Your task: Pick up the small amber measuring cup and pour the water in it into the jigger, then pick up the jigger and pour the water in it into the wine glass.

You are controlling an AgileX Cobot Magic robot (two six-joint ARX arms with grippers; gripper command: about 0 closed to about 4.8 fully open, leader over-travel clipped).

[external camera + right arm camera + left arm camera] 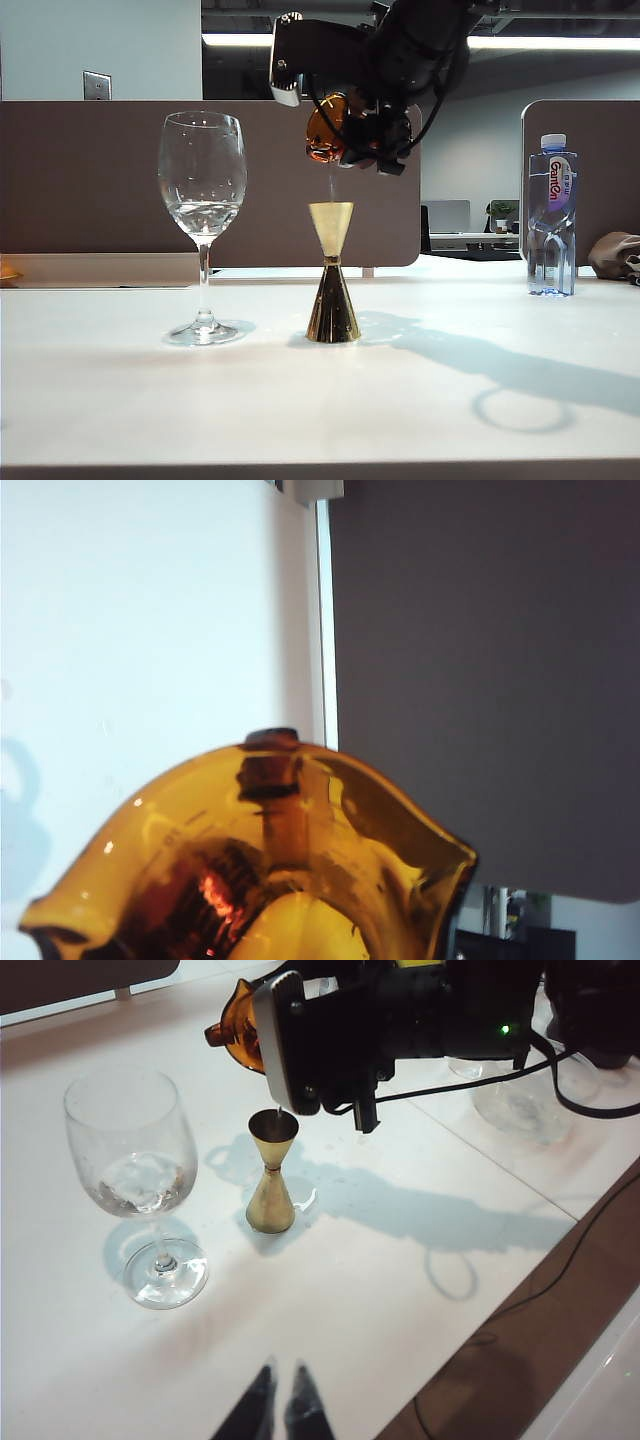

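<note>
Here, at upper centre of the exterior view, the right gripper (pixel 345 135) holds the small amber measuring cup (pixel 326 128) tipped over directly above the jigger (pixel 332 275), its jaws part-way closed around the glass so that the cup sits between them, lip pointing down. A thin thread of water (pixel 332 185) falls from the lip into the jigger's upper cone. The jigger stands upright at the middle of the white bench (pixel 320 400), apart from the cup. Left of it, near but not touching, the wine glass (pixel 202 225) stands upright with a little water in its bowl. A plastic water bottle (pixel 552 215) stands at the right edge of the frame, well apart from the rest. In the right wrist view the tilted amber cup (pixel 270 870) fills the lower part of the frame. The left gripper (pixel 278 1410) shows at the bottom centre of the left wrist view, over bare bench, its jaws nearly together with only a narrow gap and nothing between them.
</note>
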